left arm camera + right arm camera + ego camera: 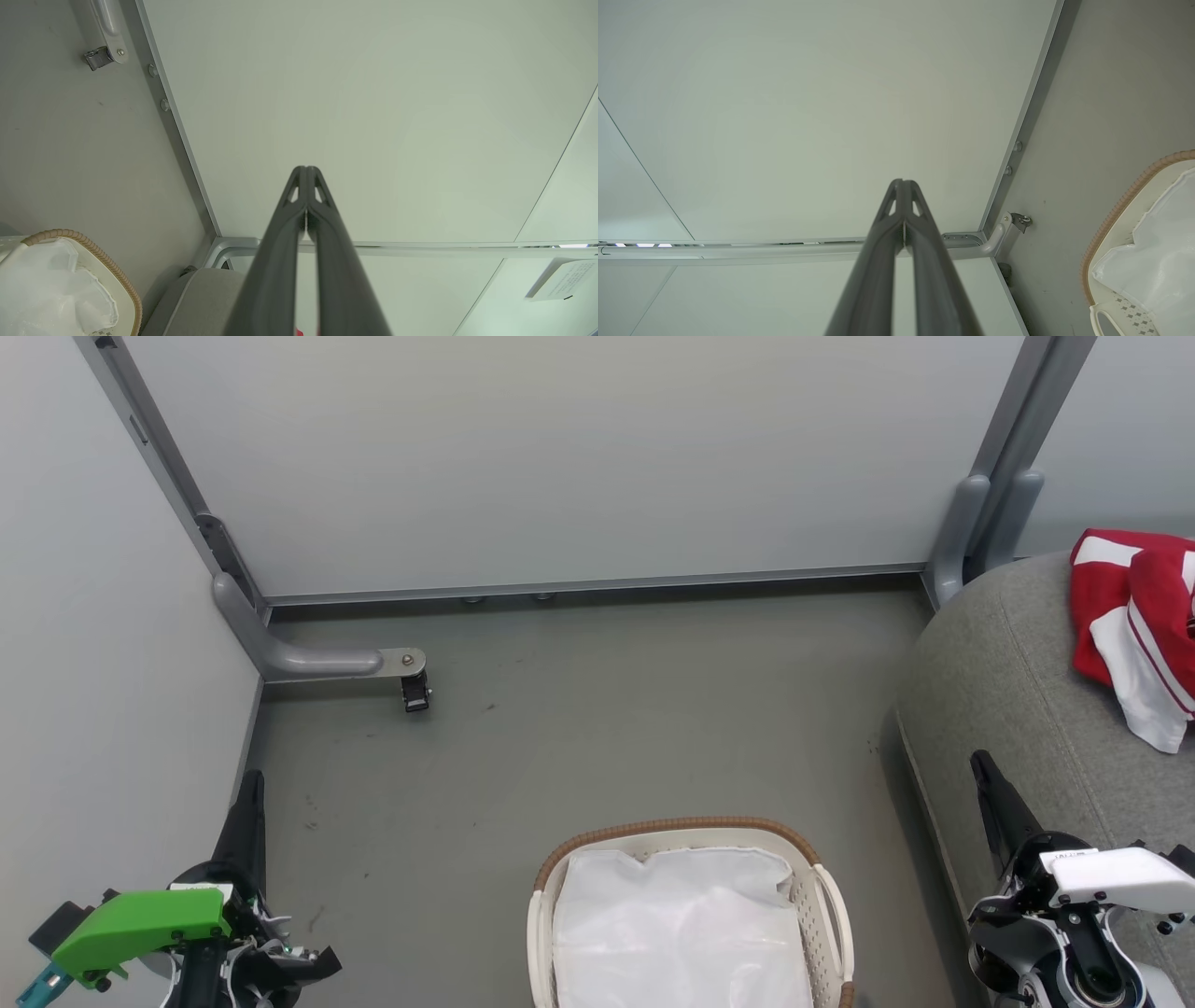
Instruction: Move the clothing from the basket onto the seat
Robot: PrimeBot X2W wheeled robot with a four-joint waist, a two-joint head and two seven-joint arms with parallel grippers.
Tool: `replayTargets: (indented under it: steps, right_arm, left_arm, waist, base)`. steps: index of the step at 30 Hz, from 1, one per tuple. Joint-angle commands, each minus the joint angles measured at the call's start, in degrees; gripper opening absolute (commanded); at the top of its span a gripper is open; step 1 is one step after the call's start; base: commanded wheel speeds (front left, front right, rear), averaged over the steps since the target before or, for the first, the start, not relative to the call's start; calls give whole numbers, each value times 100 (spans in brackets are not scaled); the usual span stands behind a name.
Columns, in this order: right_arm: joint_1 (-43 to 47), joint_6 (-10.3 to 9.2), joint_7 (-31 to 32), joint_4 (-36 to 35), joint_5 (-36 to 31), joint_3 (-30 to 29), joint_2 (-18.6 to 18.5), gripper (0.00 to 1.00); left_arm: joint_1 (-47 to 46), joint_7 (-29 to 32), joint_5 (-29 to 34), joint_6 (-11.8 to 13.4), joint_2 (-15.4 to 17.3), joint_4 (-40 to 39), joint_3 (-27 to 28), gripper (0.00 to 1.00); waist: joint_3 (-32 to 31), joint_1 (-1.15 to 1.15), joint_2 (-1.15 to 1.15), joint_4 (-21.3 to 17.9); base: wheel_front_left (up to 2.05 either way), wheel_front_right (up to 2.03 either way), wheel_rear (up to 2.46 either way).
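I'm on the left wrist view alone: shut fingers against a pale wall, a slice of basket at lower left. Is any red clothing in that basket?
Observer: None that the head view shows. The basket has the white liner sheet in it, with no red on it; its near end is cut off.
Operator: So where is the clothing?
Observer: The red and white clothing lies on top of the grey seat, at the head view's right edge.
Operator: And the right gripper?
Observer: The right gripper is shut on nothing, fingers pressed together and pointing at the wall.
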Motion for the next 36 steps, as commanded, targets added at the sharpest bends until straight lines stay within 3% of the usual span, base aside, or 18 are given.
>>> replayTargets:
  steps: [1,36]
  right_arm:
    - [0,-4,17,-20,19,-15,-34,0]
    - [1,-4,16,-19,20,-14,-34,0]
  left_arm:
    - [-54,26,-18,-37,35,-12,14,0]
    - [-54,25,-19,-37,35,-12,12,0]
  waist:
    - [0,0,61,0]
    - [0,0,61,0]
  base:
    - [0,0,0]
    - [0,0,0]
